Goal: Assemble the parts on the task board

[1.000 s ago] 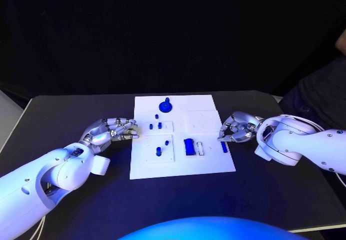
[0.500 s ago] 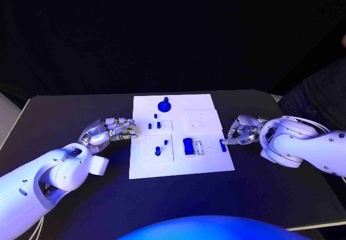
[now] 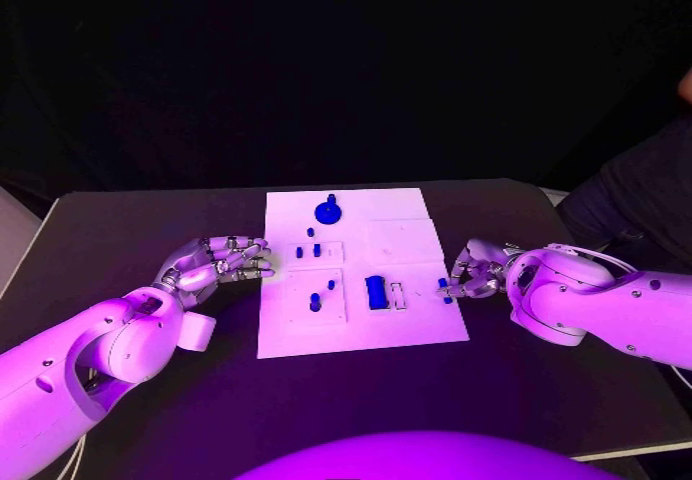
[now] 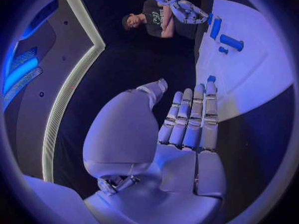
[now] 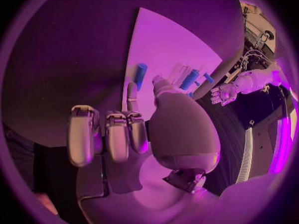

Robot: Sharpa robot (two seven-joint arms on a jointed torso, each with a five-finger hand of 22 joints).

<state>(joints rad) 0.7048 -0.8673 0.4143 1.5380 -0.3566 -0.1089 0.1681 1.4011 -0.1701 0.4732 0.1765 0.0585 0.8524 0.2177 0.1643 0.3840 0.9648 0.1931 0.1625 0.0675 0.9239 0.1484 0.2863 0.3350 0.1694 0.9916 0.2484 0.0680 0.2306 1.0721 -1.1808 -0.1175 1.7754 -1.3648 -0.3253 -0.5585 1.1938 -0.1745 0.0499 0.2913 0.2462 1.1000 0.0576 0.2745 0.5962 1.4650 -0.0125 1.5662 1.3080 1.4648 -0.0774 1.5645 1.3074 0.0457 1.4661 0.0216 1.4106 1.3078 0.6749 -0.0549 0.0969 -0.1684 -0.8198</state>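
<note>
near edge first: my right hand (image 3: 479, 270) sits at the right rim of the task board (image 3: 418, 330), fingers curled in close over a small blue peg (image 3: 446, 291) lying on the board by that rim. in the right wrist view the peg (image 5: 140, 75) lies just past the fingertips (image 5: 131, 95); i can't tell whether it is touched or merely hovered over, and nothing looks held, so i call the hand narrow and empty.

my left hand (image 3: 219, 262) rests beside the board's left edge, fingers loosely together, holding nothing; the left wrist view shows the fingers (image 4: 190, 117) lying straight, their tips at the board's rim.

mid-board: a blue block (image 3: 376, 292) with a pale strip beside it, and short blue pins (image 3: 316, 301) standing in the left plates. far end: a round blue knob part (image 3: 327, 211).

step in hand, as i read it: picking the loose peg on the right. next move calls for a clean pinch on it, then a lift and an upright carry to an open hole i cannot make out from here.

against a second ago: the right hand has drawn back toward the robot and tucked tighter; the peg, board parts and left hand look unchanged.
</note>
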